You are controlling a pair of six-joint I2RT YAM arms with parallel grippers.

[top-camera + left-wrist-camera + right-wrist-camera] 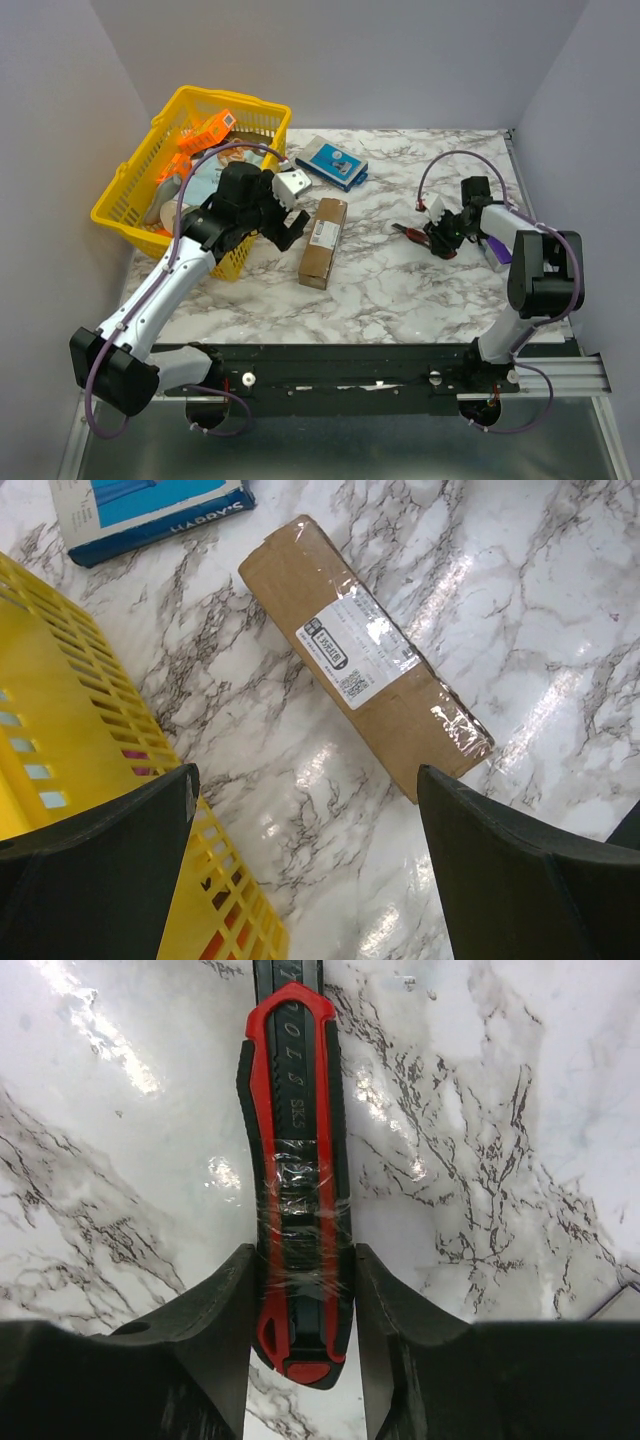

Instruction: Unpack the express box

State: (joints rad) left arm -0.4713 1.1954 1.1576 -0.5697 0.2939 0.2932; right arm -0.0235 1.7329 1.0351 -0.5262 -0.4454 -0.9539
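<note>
On the marble desk, a little left of centre, I have the express box lying flat with its long side running from near to far. From the left wrist camera the express box shows its white shipping label facing up under strips of clear tape, and its flaps look sealed. The left jaws hang above the desk between the yellow basket and the box, spread wide and released, with both dark fingers apart from the cardboard. The basket's slotted wall sits just beside the left finger, and I can make out orange items inside it from above. Beyond the far end of the box, apart from it, lies a blue-and-white box; its corner shows at the top of the left wrist view. Over on the right side of the desk, well apart from the carton, the right jaws are clenched on a red-and-black utility knife, one finger against each side of its handle, where a band of clear tape is wrapped. The knife points left toward the box. A purple object lies beside the right arm, mostly hidden, so I cannot tell what it is.
</note>
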